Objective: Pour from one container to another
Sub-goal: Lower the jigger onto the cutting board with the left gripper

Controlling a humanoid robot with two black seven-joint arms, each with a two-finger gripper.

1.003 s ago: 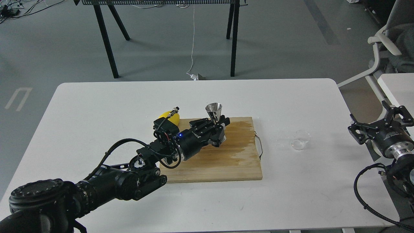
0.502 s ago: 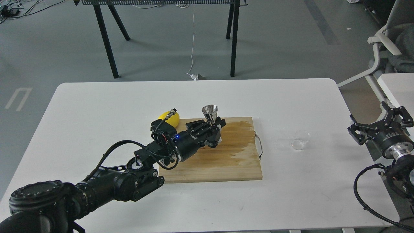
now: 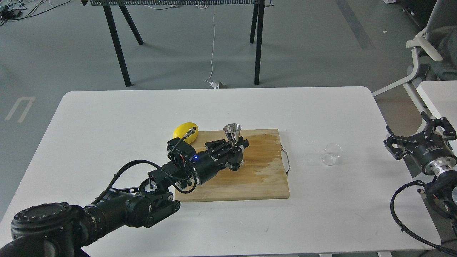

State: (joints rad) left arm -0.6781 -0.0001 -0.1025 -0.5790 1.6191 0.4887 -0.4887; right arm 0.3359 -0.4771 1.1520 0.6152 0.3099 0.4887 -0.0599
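Observation:
The steel jigger [image 3: 232, 132] stands upright over the wooden cutting board [image 3: 257, 180], its lower cone hidden behind my fingers. My left gripper [image 3: 234, 147] is shut on its narrow waist, reaching in from the lower left. The small clear glass cup [image 3: 330, 155] sits on the white table right of the board, apart from both grippers. My right gripper [image 3: 420, 135] hovers at the table's right edge, well right of the cup, open and holding nothing.
A yellow lemon [image 3: 184, 131] lies at the board's far left corner, just behind my left wrist. The board has a dark wet patch [image 3: 266, 151] and a metal handle [image 3: 286, 161] on its right side. A chair [image 3: 428, 53] stands beyond the table's right end.
My left gripper has carried the jigger a little left and downward, closer to the board. The lemon is more exposed. The right gripper and the glass cup have stayed put.

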